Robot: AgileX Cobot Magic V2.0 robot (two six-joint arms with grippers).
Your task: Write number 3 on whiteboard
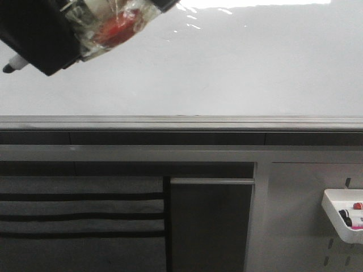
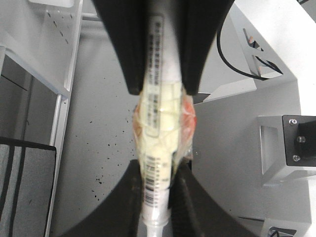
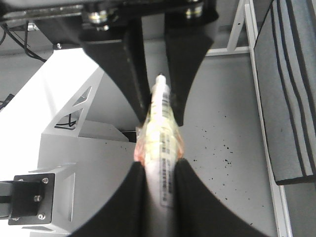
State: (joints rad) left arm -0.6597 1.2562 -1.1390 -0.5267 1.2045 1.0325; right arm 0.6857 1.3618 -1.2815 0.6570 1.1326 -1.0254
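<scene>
The large glossy white whiteboard, with a grey metal ledge along its lower edge, is seen blank in the front view: no stroke of the number 3 is visible on it, so the writing is judged not yet begun.

Above the ledge, at the whiteboard's upper left corner, a black pincer is seen carrying a white marker wrapped in clear tape with a red patch; its dark tip points down and away from the board's middle. Whether the tip touches the surface cannot be told.

In the left wrist view, the left pincer is pressed onto the taped marker barrel. In the right wrist view, the right pincer is likewise clamped on a taped white marker.

Below the ledge, off to the right, a white tray with spare markers is hung on a grey panel.

All of the task is judged to remain: the tip is to be brought onto the board and the 3 drawn.
</scene>
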